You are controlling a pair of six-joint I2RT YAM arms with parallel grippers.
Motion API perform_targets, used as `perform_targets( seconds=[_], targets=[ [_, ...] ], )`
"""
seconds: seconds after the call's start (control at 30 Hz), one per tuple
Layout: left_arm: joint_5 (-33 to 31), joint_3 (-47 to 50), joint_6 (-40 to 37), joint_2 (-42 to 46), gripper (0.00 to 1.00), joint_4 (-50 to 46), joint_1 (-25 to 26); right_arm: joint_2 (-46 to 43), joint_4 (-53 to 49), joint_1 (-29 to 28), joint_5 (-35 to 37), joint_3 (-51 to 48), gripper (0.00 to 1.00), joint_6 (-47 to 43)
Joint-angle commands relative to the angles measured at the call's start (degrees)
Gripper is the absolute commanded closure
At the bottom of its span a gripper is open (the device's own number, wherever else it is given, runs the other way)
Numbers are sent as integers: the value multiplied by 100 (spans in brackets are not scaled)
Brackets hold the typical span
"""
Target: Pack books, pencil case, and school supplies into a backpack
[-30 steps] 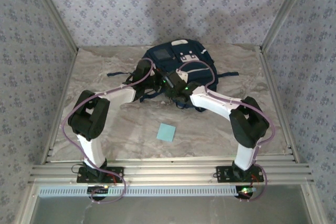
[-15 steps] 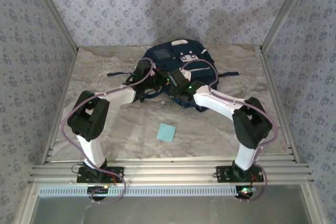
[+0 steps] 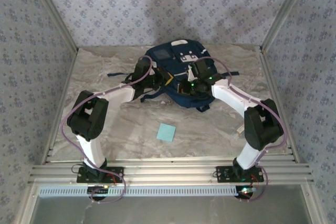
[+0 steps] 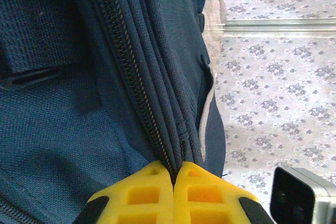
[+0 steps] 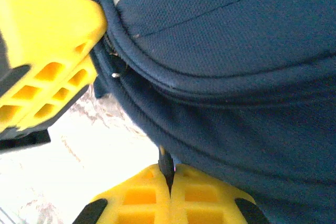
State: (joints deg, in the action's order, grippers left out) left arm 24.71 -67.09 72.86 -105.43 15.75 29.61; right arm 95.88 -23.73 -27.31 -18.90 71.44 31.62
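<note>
Navy, white-trimmed backpack [image 3: 176, 59] lies far back; my left hand [image 4: 173, 176] is clamped tight on its zipper seam [image 4: 137, 90], my right hand [image 5: 169, 182] on its dark edge tab [image 5: 166, 164].

Robot test cell, lab-type: marble-pattern table [image 3: 131, 124] boxed by floral-papered panels [image 3: 105, 9]; aluminium frame rails [image 3: 168, 171] carry bolted arm bases [image 3: 97, 173].

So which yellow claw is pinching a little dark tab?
The right gripper: a small dark tab sticks out of its grip. The left gripper pinches a fold of backpack fabric.
</note>
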Motion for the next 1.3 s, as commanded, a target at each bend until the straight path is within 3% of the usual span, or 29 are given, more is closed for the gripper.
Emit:
perform_targets(
  seconds=[0.0, 0.2, 0.6, 0.83, 1.0, 1.03, 1.13, 1.27],
  targets=[
    [-248, -283, -336, 202, 100, -32, -332, -298, -1043, 317, -7, 66, 100, -367],
    [-116, -414, -504, 167, 100, -257, -367, -280, -1750, 576, 515, 206, 100, -893],
    [579, -287, -1090, 543, 100, -837, -658, 197, -1724, 1307, 1110, 449, 100, -2064],
    [739, -378, -1998, 744, 100, -1774, -1185, 575, -1587, 1646, 1051, 672, 100, -2425],
    [639, -524, -2259, 534, 100, -2211, -1595, 626, -1333, 1304, 559, 759, 100, -2129],
    [649, -552, -2271, 508, 94, -2247, -1636, 619, -1251, 1175, 343, 752, 100, -1999],
    [620, -599, -2259, 565, 52, -2394, -1643, 568, -1018, 746, -81, 733, 100, -1635],
    [497, -385, -2030, 918, 36, -2437, -1592, 502, -274, 265, -681, 635, 100, -958]
  ],
)
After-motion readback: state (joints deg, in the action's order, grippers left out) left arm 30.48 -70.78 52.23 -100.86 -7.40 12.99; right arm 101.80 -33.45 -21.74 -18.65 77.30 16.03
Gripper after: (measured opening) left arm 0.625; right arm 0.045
